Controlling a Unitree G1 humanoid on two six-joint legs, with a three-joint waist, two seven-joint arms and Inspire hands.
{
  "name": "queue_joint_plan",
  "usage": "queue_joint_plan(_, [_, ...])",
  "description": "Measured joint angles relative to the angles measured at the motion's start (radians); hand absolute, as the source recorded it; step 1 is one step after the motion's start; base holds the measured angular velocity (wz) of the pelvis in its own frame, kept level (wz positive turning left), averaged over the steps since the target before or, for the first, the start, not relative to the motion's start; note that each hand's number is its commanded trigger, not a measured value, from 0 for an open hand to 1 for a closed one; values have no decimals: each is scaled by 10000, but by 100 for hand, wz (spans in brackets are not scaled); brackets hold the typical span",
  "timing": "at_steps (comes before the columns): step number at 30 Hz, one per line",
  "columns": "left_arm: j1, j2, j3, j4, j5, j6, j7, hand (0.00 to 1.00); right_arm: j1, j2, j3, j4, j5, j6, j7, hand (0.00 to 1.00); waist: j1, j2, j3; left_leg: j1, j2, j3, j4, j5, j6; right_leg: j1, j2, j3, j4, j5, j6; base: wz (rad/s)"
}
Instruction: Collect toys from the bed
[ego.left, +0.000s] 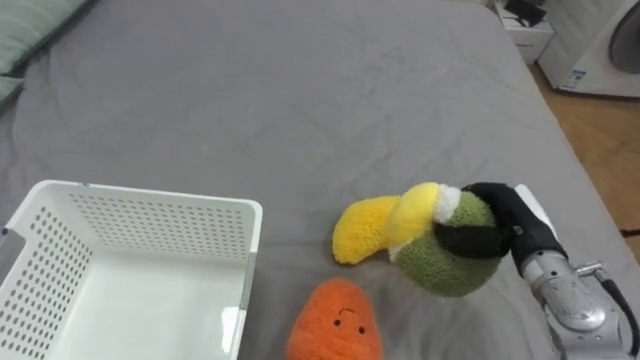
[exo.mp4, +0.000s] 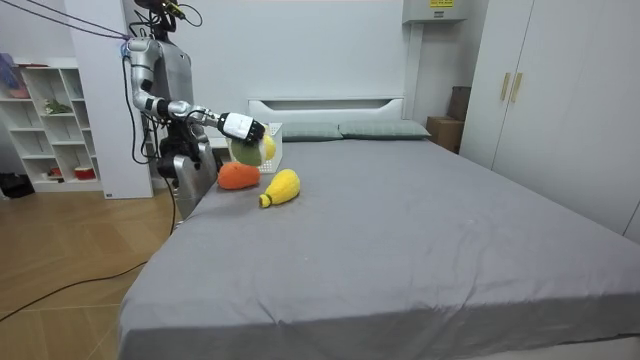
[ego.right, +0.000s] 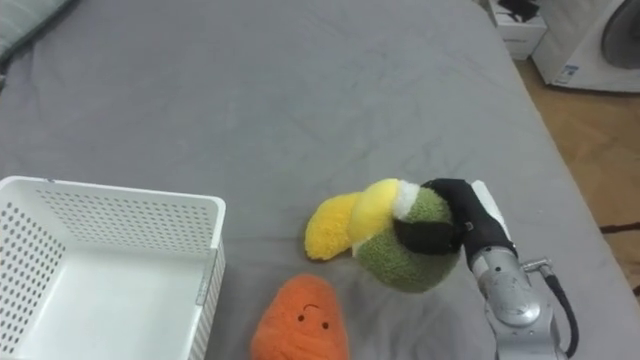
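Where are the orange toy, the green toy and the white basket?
orange toy (ego.left: 338, 322): left eye view, on its little face.
green toy (ego.left: 455, 265): left eye view, on its fuzzy round body.
white basket (ego.left: 150, 225): left eye view, on its far wall.

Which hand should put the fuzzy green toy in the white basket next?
The right hand. Its fingers are curled round the green plush toy, so it probably only needs to carry the toy across to the white basket, which sits open on the bed to the robot's left.
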Motion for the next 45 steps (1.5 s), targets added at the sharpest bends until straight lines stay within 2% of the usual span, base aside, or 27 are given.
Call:
queue_joint_plan(3, [22,6,60,0,30,-9,15,0,34,0,-168,-511,11,191,-37,100,-75,-31,12,-21,1,4,23,0,0,-19,-1,7,11,-1,2,0])
queue_joint_plan(10, [73,22,111,-13,127,-12,16,0,29,-4,-661,-1407,37,206,-469,100,-183,-43,6,-18,10,10,22,-1,-1,-13,12,0,12,3,-5,0])
queue_joint_plan(16, [72,22,102,-7,117,-12,22,0,29,-2,-662,-1414,161,225,-508,100,-191,-47,7,-45,11,85,-17,-1,-1,-92,17,16,31,5,-5,-3])
queue_joint_plan(20, [69,12,33,-9,50,-106,177,0,35,-1,-574,-1874,855,337,-514,100,-179,-84,31,-63,15,136,-35,-1,-1,-145,20,39,31,5,-5,-3])
queue_joint_plan(27, [30,-13,-174,-10,52,-302,298,0,-6,-2,-376,-2430,913,326,-489,100,81,-84,40,-43,17,144,-120,-2,-1,-157,28,16,16,5,-4,0])
queue_joint_plan(32, [-42,-34,-383,9,56,-448,282,0,-17,4,-74,-2433,1294,325,-305,100,285,-19,92,-91,14,40,-118,-2,-1,-153,17,-93,20,6,-5,5])
queue_joint_plan(34, [-66,-35,-412,2,56,-460,274,0,-35,-4,63,-2434,1335,325,-286,100,341,-20,91,-108,16,27,-118,-2,-1,-156,17,-110,21,6,-5,5])
queue_joint_plan(39, [-79,-108,-385,6,27,-625,273,0,-113,12,361,-2623,2534,326,-237,100,627,-36,80,-124,13,12,-116,-2,-1,-155,12,-136,12,6,-4,0])
queue_joint_plan(45, [-110,-138,-383,1,58,-681,263,0,-527,20,531,-2967,2776,325,-37,100,712,-16,76,-196,13,-54,-98,-2,-1,-170,0,-231,4,7,-5,4])
